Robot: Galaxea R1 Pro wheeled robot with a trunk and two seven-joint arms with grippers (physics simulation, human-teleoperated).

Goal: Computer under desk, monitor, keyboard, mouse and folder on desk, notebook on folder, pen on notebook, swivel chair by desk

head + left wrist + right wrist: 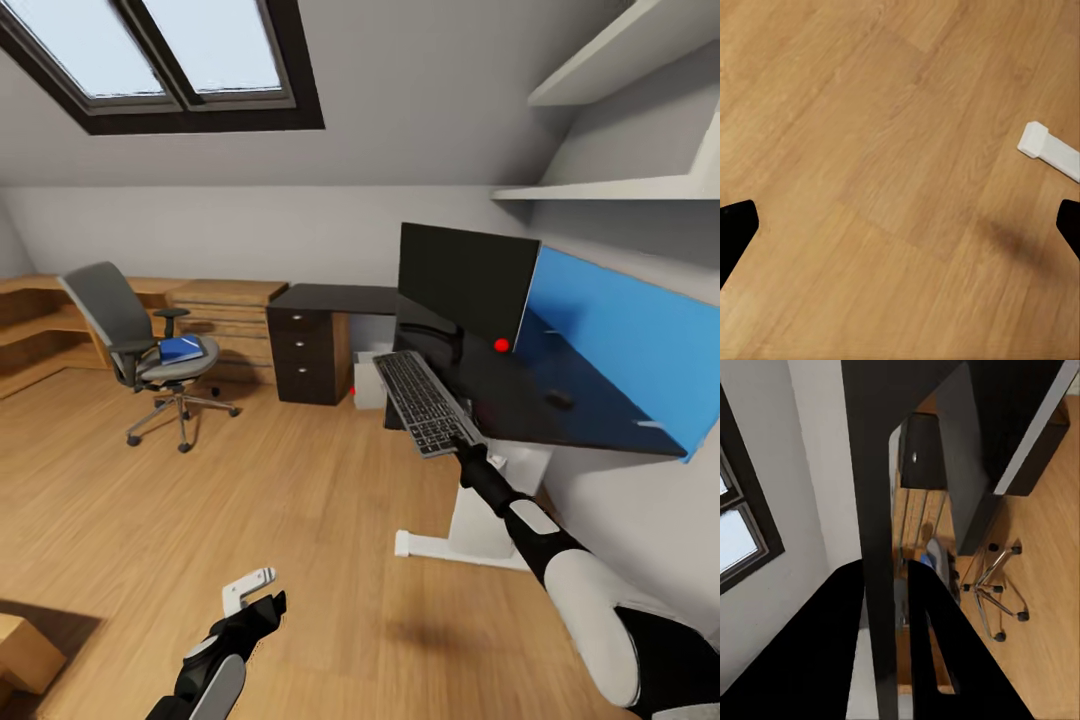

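Observation:
My right gripper (462, 443) is shut on the near end of the keyboard (424, 400), held tilted over the front edge of the black desk (590, 425). In the right wrist view the keyboard (877, 510) runs edge-on between the black fingers (934, 615). The monitor (466, 280) stands on the desk, with the mouse (560, 400) to its right. The computer (368, 380) sits under the desk. The folder (182, 348) lies on the swivel chair (140, 340) at the far left. My left gripper (255, 592) hangs open low over the floor. Notebook and pen are out of view.
A black drawer unit (310, 355) closes the desk's far end, with light-wood drawers (228, 320) and shelving (35, 325) beyond. The desk's white foot (450, 545) (1050, 150) lies on the floor near me. A blue wall panel (630, 340) backs the desk.

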